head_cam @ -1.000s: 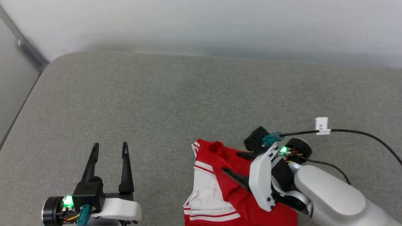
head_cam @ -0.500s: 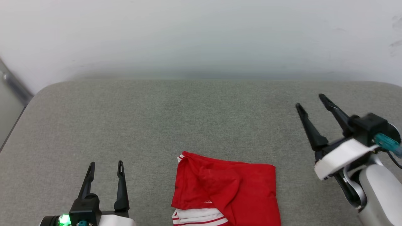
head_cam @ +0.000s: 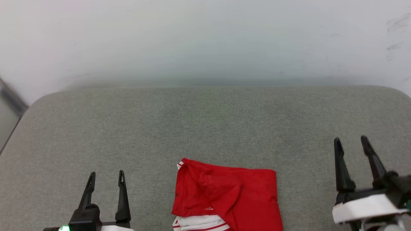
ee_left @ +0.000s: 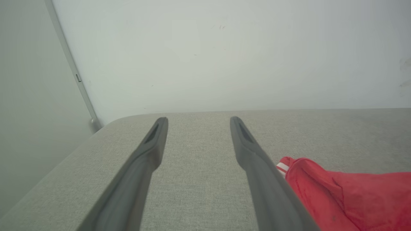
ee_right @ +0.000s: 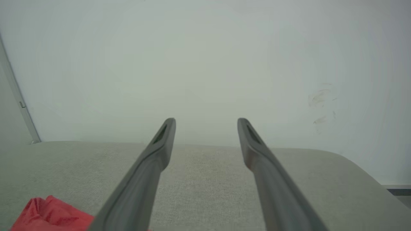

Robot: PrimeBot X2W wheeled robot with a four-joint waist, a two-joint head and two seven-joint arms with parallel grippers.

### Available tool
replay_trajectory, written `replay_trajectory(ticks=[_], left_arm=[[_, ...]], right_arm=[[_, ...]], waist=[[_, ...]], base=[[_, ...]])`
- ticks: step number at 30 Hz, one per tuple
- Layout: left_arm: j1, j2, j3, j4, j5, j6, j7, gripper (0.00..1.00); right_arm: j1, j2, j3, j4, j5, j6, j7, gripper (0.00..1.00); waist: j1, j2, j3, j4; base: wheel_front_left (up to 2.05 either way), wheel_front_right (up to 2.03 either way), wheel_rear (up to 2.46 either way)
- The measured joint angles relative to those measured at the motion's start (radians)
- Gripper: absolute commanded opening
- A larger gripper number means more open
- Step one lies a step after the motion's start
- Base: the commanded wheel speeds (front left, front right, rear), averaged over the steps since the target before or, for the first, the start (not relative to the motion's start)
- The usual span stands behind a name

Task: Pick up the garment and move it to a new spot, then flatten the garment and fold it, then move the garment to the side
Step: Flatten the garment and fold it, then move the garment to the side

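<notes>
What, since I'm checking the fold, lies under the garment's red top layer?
White fabric with red stripes peeks out at the near left edge of the garment, on the grey surface. Deeper layers are covered.

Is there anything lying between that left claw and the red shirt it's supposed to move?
Nothing visible. Only the bare grey fabric surface lies between the open left gripper and the folded red garment, which sits apart from it, to its right.
</notes>
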Motion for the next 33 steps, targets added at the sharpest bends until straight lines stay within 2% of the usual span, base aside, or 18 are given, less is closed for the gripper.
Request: replay_trajectory(ticks=[8,16,19,22,26,29,33], left_arm=[[0.013,-0.004,-0.004,-0.002,-0.004,-0.006,0.0,1.0],[0.013,-0.006,-0.002,-0.003,-0.004,-0.008,0.0,1.0],[0.012,-0.007,-0.005,-0.001,-0.004,-0.011,0.0,1.0],[0.004,-0.008,-0.011,0.003,-0.004,-0.017,0.0,1.0],[-0.004,-0.009,-0.016,0.008,-0.004,-0.019,0.0,1.0],[-0.005,-0.009,-0.017,0.011,-0.004,-0.023,0.0,1.0],[-0.008,-0.01,-0.018,0.012,-0.004,-0.026,0.0,1.0]], right_arm=[[0.134,0.048,-0.019,-0.04,-0.015,0.0,0.0,1.0],[0.115,0.054,-0.038,-0.08,-0.028,0.0,0.0,1.0],[0.039,0.023,-0.044,-0.097,-0.026,0.0,0.0,1.0],[-0.05,-0.054,-0.015,-0.091,0.001,0.0,0.014,1.0],[-0.175,-0.182,0.097,-0.091,0.082,0.0,0.167,1.0],[-0.242,-0.267,0.184,-0.079,0.19,0.0,0.366,1.0],[-0.291,-0.36,0.283,-0.06,0.383,0.0,0.689,1.0]], waist=[[0.0,0.0,-0.001,0.009],[0.0001,0.0,0.003,0.01],[0.0,0.0,0.007,0.013],[0.0001,0.0,0.012,0.019],[0.0001,0.0,0.017,0.029],[0.0001,0.0,0.02,0.036],[0.0001,0.0,0.026,0.044]], base=[[0.0,0.0,0.0],[0.0,0.0,0.0],[0.0,0.0,0.0],[0.0,0.0,0.0],[0.0,0.0,0.0],[0.0,0.0,0.0],[0.0,0.0,0.0]])
